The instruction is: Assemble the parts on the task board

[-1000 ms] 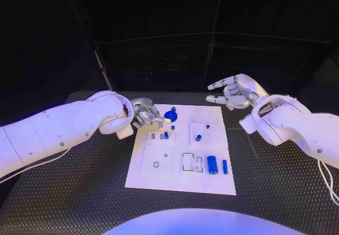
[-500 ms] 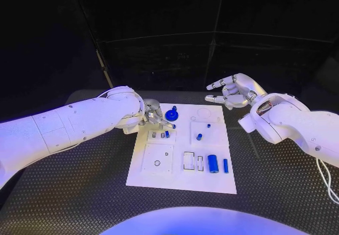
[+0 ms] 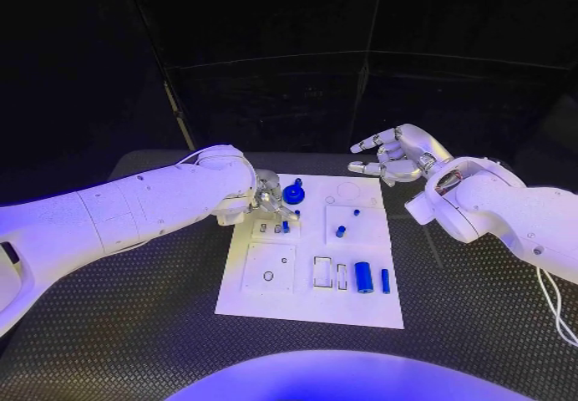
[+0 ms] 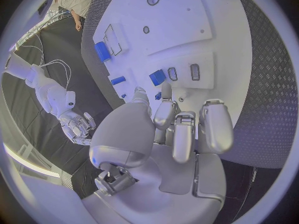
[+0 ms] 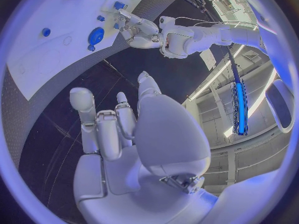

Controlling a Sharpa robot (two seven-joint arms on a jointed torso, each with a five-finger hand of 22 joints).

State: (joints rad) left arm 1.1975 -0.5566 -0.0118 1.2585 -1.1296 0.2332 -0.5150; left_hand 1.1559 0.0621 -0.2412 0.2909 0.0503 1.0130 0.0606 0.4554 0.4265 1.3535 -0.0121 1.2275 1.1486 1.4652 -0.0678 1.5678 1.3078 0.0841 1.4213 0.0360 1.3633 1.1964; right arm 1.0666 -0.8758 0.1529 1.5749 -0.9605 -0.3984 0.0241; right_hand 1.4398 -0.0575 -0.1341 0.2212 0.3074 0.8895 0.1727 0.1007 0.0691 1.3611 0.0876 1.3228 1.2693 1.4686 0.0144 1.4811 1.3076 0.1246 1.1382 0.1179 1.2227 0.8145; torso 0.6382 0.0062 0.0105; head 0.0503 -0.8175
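Observation:
The white task board (image 3: 304, 296) lies mid-table with a round blue knob (image 3: 293, 195), small blue pegs (image 3: 341, 230) and a blue cylinder (image 3: 362, 276) on it. My left hand (image 3: 267, 205) hovers low over the board's far left part, fingers curled down. In the left wrist view its fingertips (image 4: 164, 103) reach to beside a blue block (image 4: 157, 77), and a tiny blue piece shows between thumb and finger; whether it is pinched I cannot tell. My right hand (image 3: 392, 157) hangs in the air beyond the board's far right corner, fingers spread, holding nothing.
A thin blue bar (image 3: 384, 281) and white slots (image 3: 323, 272) sit beside the cylinder. The black ribbed table (image 3: 133, 317) surrounds the board on all sides. The right wrist view shows the board (image 5: 37, 55) with my left hand (image 5: 140, 32) at its edge.
My left arm has swung inward and its hand has slid right and a little nearer, onto the board by the small blue pegs. The right hand has hardly moved.

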